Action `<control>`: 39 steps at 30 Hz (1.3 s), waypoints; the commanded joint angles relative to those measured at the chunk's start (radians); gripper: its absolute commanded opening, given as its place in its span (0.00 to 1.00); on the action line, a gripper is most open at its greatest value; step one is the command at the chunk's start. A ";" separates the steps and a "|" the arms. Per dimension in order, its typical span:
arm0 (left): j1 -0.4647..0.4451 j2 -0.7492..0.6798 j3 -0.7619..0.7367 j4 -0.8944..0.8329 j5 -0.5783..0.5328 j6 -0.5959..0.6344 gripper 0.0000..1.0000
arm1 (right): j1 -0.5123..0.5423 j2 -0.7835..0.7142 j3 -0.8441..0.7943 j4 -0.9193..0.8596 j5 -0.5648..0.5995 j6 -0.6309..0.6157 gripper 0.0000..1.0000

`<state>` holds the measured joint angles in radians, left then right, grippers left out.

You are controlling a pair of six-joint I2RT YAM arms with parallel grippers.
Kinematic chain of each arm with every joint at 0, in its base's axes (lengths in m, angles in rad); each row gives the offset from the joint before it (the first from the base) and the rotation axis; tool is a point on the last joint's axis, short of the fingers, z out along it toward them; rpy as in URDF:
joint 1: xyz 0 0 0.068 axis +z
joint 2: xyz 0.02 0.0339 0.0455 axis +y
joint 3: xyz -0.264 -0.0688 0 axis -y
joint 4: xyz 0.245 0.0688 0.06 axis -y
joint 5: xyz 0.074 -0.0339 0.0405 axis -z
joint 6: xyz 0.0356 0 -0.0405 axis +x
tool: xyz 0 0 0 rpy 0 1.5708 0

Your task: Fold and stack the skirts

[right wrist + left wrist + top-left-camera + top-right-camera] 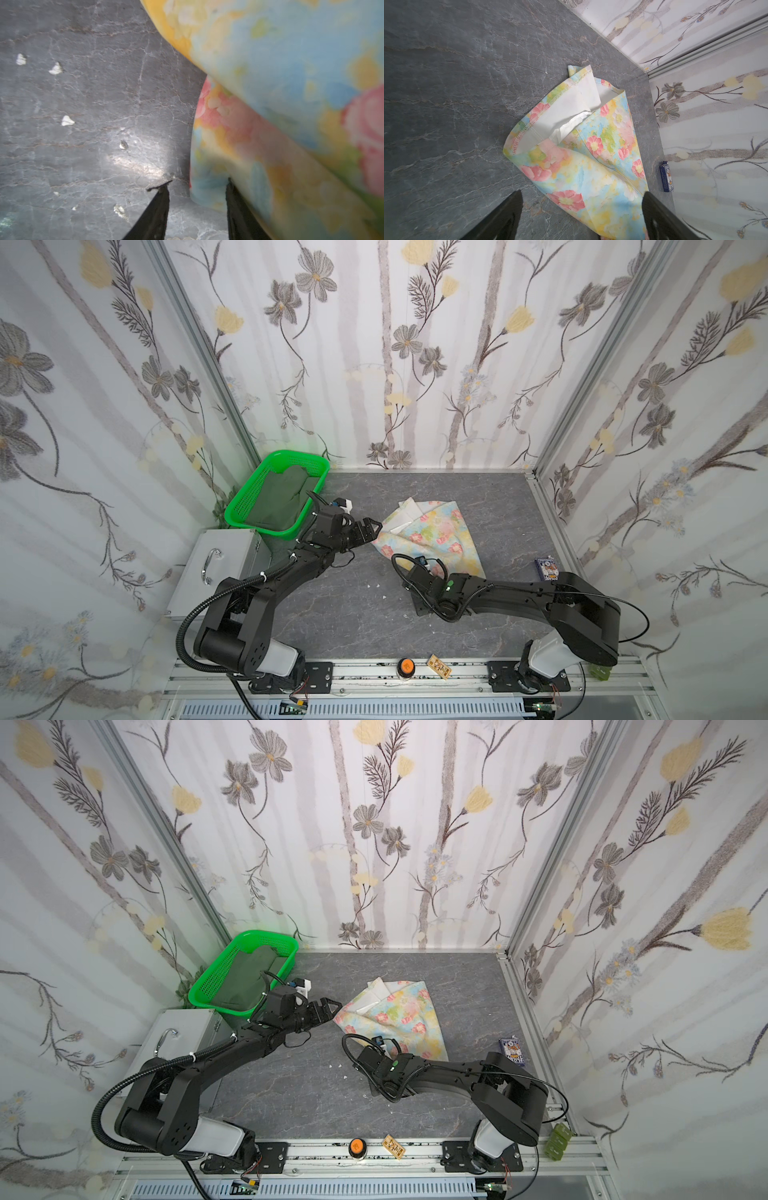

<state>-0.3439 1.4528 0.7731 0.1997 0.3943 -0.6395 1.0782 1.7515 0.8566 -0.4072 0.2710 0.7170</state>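
The yellow-blue skirt with pink flowers [430, 537] [395, 1019] lies loosely folded in the middle of the grey table, its white lining showing at the far edge. The dark olive skirt [282, 499] [249, 977] lies in the green basket. My left gripper [372, 526] [581, 209] is open at the floral skirt's left edge, and its fingers hover above the cloth [591, 158] without touching it. My right gripper [196, 185] is low at the skirt's near edge. Its jaws stand apart, with a corner of the cloth [209, 187] between them, not pinched. In both top views its wrist hides the fingertips.
The green mesh basket [243, 499] stands at the back left, with a white metal box with a handle [220, 568] in front of it. A blue card pack [548, 568] [666, 176] lies by the right wall. An orange button [406, 666] sits on the front rail.
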 commanded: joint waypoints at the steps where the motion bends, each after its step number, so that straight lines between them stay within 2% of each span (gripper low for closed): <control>1: 0.013 -0.017 -0.006 0.007 0.012 -0.002 0.92 | 0.000 0.031 0.017 0.001 0.007 0.004 0.46; 4: 0.023 -0.032 -0.012 0.007 0.017 -0.002 0.92 | -0.001 0.058 0.031 0.004 0.007 -0.009 0.45; 12: 0.047 -0.077 -0.035 0.006 0.021 -0.005 0.92 | -0.037 0.090 0.061 -0.013 -0.012 -0.035 0.23; 16: 0.056 -0.104 -0.050 0.006 0.021 -0.006 0.92 | -0.040 0.121 0.095 -0.040 -0.015 -0.062 0.17; 19: 0.062 -0.123 -0.061 0.006 0.020 -0.009 0.93 | -0.042 0.126 0.105 -0.051 -0.012 -0.068 0.00; 24: 0.065 -0.155 -0.062 0.004 0.030 -0.005 0.92 | -0.060 0.004 0.167 -0.080 -0.035 -0.111 0.00; 27: 0.065 -0.189 -0.065 0.004 0.032 -0.013 0.92 | -0.139 -0.122 0.301 -0.106 -0.123 -0.176 0.00; 31: 0.062 -0.252 -0.087 0.004 0.054 -0.028 0.88 | -0.310 -0.237 0.541 -0.088 -0.264 -0.232 0.00; 36: 0.033 -0.326 -0.103 0.003 0.101 -0.048 0.79 | -0.436 -0.194 0.828 -0.041 -0.441 -0.252 0.00; 39: 0.011 -0.374 -0.105 0.000 0.131 -0.051 0.84 | -0.480 -0.128 0.935 -0.036 -0.498 -0.237 0.00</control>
<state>-0.3210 1.1053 0.6704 0.1894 0.4801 -0.6804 0.6228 1.5757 1.7317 -0.4713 -0.1150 0.4877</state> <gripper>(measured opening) 0.815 0.049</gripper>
